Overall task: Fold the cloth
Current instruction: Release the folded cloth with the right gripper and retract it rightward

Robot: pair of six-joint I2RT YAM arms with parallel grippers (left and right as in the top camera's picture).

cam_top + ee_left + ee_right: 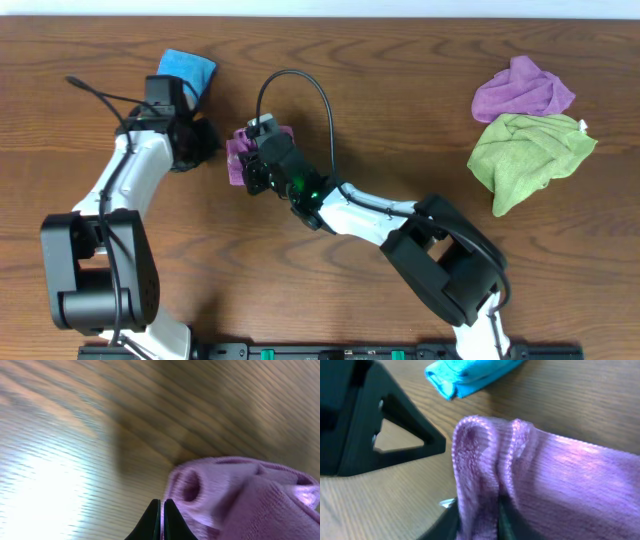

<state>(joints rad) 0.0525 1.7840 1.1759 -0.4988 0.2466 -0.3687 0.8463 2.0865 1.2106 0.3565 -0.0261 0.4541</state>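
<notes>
A small purple cloth [238,150] lies bunched on the wooden table between my two grippers. My right gripper [254,172] is shut on a folded edge of it; in the right wrist view the cloth [560,475] runs down between the fingers [479,521]. My left gripper [203,140] sits just left of the cloth. In the left wrist view its fingers [162,516] are shut and empty, with the cloth's rolled edge [235,495] touching or just beside the right fingertip.
A folded blue cloth [188,70] lies behind the left gripper and also shows in the right wrist view [470,375]. A crumpled purple cloth [522,90] and a crumpled green cloth [530,150] lie at the far right.
</notes>
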